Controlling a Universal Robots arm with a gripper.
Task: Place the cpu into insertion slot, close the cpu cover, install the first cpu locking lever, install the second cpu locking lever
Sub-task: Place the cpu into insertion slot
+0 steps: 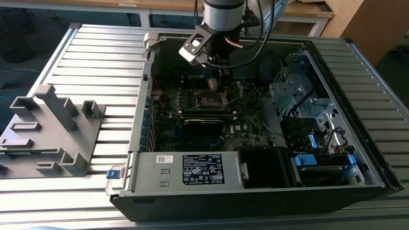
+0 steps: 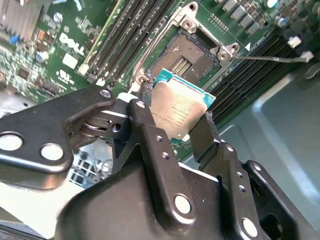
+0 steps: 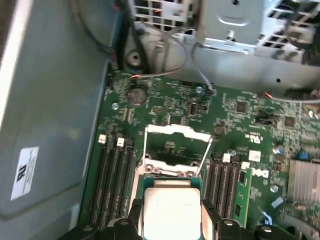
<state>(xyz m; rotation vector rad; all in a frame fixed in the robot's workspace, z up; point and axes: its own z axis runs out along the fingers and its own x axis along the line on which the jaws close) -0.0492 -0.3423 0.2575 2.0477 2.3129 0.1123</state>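
Fingers of the gripper are clamped on two opposite edges of the cpu, a flat square chip with a dull silver top and a thin teal-green rim, held tilted in the second wrist view. The chip hangs just short of the insertion slot and apart from it. The slot's square bed of fine gold contacts lies bare and uncovered. In the first wrist view the cpu sits between the two black fingertips of the gripper, near the insertion slot. At the slot's far edge from the chip, the cpu cover stands swung up, a silvery frame with thin side rails running down to the slot. Dark memory slots run in parallel banks on both sides of the insertion slot, all on the green motherboard. In the exterior view the arm reaches down into the open computer case, and the gripper hovers close above the insertion slot. The power supply lies well apart from the slot, along the case wall nearest the camera. Outside the case, far from the slot towards the exterior view's left, a grey fixture rests on the slatted metal table.
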